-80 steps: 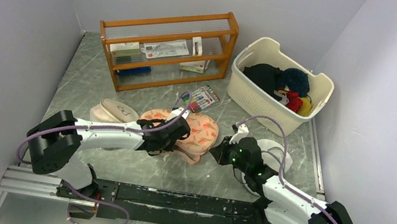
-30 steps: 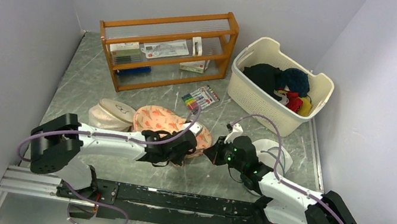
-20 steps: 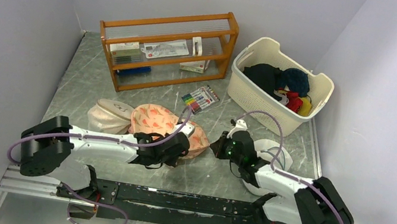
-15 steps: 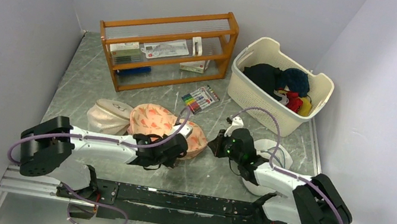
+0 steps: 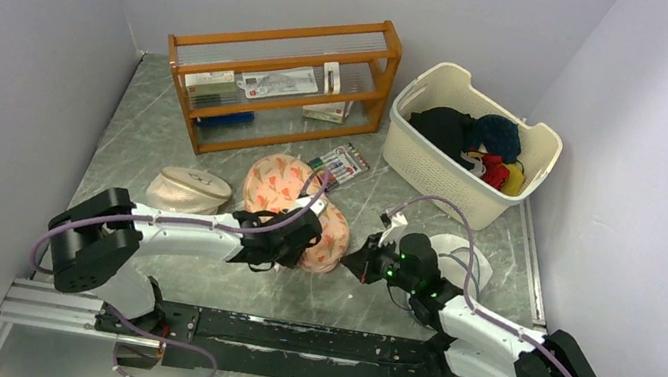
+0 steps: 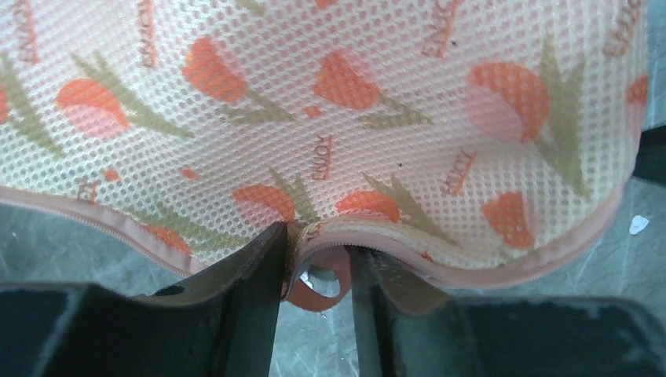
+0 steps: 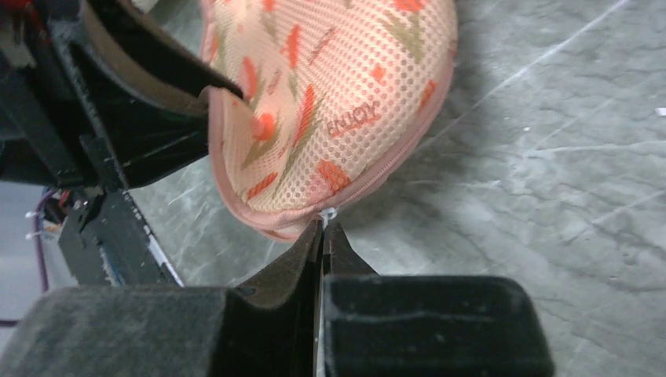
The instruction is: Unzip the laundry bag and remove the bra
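The laundry bag, a peach pouch with orange flowers, lies mid-table, one lobe far and one near. It fills the left wrist view. My left gripper is partly open around its zipped near edge, with a pink loop hanging between the fingers. My right gripper sits at the bag's right side. In the right wrist view its jaws are shut on the small white zip pull at the edge of the bag. The zip looks closed. The bra is not in view.
A beige domed pouch lies left of the bag. A wooden rack stands at the back, with a pack of markers before it. A cream basket of dark and red clothes stands back right. A white mesh disc lies behind my right arm.
The bag has turned from lying crosswise to lying far-to-near and shifted right. My left gripper moved with it. My right gripper stayed at its right edge and drew slightly nearer.
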You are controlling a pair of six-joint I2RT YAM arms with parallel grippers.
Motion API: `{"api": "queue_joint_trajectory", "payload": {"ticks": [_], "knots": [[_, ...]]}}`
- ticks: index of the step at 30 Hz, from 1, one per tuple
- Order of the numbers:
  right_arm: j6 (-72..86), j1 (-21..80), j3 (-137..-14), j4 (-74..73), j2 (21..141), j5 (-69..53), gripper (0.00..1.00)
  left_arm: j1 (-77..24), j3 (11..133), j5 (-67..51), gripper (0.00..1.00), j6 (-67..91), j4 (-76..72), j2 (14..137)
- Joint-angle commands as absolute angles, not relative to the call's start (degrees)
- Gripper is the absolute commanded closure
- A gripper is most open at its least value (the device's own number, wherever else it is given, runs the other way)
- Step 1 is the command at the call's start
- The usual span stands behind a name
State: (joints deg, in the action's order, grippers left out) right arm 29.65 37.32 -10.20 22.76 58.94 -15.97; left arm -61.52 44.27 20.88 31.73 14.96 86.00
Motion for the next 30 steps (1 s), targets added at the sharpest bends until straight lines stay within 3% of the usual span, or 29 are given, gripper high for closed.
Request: {"api": "queue_joint_trajectory", "payload": {"ticks": [1, 3, 12, 25, 30], "knots": [[32.1, 39.6, -9.5, 22.6, 56.4, -18.1, 1.0, -62.2, 46.6, 20.7, 0.46, 31.0, 16.8, 84.7], [32.3, 39.8, -9.2, 22.5, 55.8, -17.9, 1.0, -63.9, 45.8, 21.3, 0.4, 32.0, 18.6, 82.0], [32.8, 40.3, -9.1, 23.4, 56.7, -19.5, 1.0, -74.4, 46.9, 29.6, 0.33, 36.9, 25.4, 72.4], [33.5, 41.0, -9.5, 21.4, 53.0, -17.9, 1.0, -75.9, 54.1, 30.6, 0.3, 32.7, 19.4, 85.3], [33.5, 41.5, -9.7, 21.1, 53.3, -17.6, 1.0, -75.8, 53.7, 33.2, 0.35, 33.7, 18.3, 89.8]]}}
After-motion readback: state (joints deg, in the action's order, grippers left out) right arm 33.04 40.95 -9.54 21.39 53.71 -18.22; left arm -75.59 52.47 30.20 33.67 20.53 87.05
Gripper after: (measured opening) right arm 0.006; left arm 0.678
